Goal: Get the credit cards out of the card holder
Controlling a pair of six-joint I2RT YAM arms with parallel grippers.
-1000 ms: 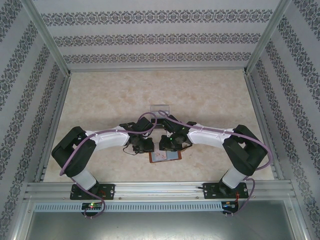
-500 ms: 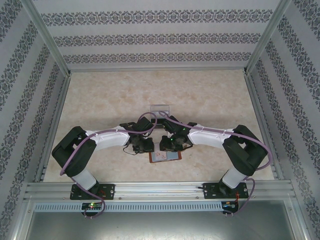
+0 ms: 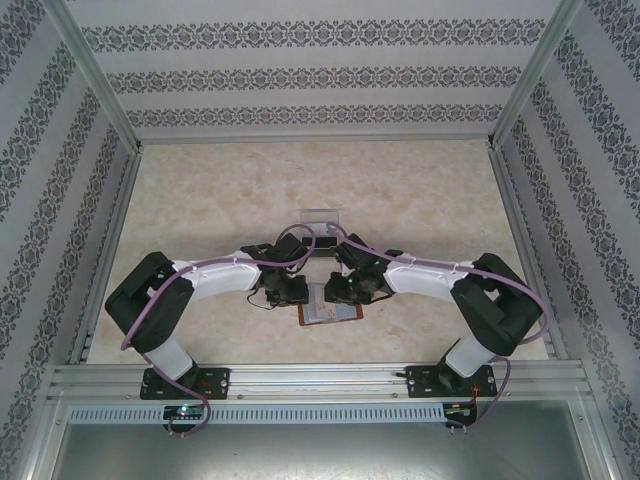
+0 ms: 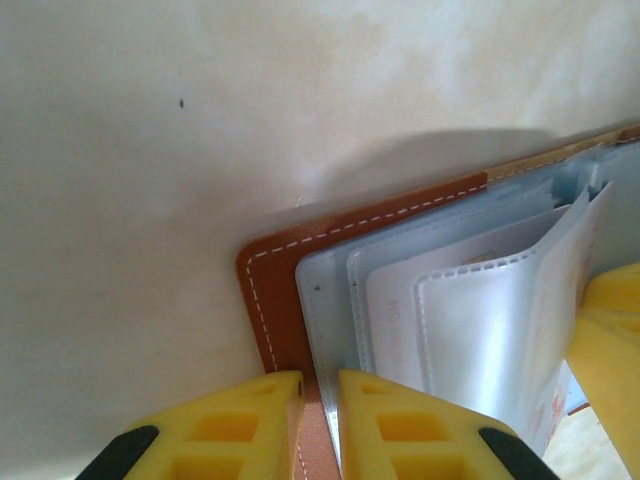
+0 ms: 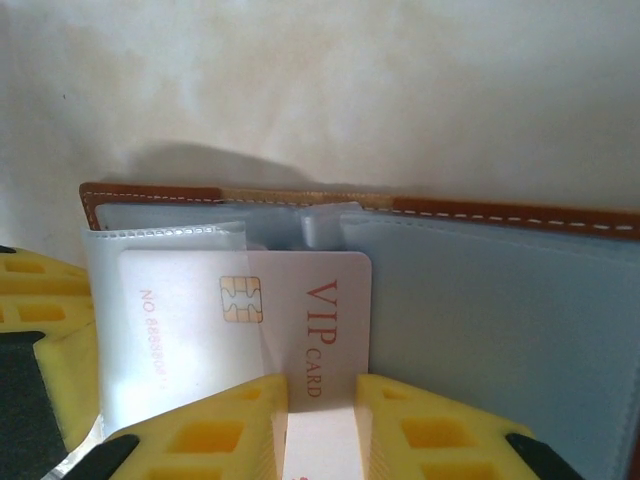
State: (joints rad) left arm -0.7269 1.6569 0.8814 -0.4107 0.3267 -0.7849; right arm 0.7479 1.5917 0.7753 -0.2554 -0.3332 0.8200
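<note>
The card holder (image 3: pixel 330 314) lies open on the table between both arms, brown leather with bluish-grey sleeves (image 5: pixel 500 330). My left gripper (image 4: pixel 320 385) is part open on its left leather edge (image 4: pixel 275 290), pinning it down. My right gripper (image 5: pixel 322 395) is part open over a pale credit card (image 5: pixel 320 300) printed "VIP CARD" with a gold chip. The card's left part is still under a clear sleeve (image 5: pixel 160 300) and its right part is bare. In the top view the left gripper (image 3: pixel 300 295) and the right gripper (image 3: pixel 338 292) hang close together over the holder. Any other credit cards are hidden in the sleeves.
A small clear plastic tray (image 3: pixel 322 215) stands on the table just beyond the grippers. The beige tabletop (image 3: pixel 200 210) stretches open to the left, right and back, bounded by metal rails and patterned walls. A yellow finger of the right gripper (image 4: pixel 610 330) shows at the right edge of the left wrist view.
The right arm has shifted slightly to the right with the card under its part-open fingers. The left arm and the card holder have stayed put.
</note>
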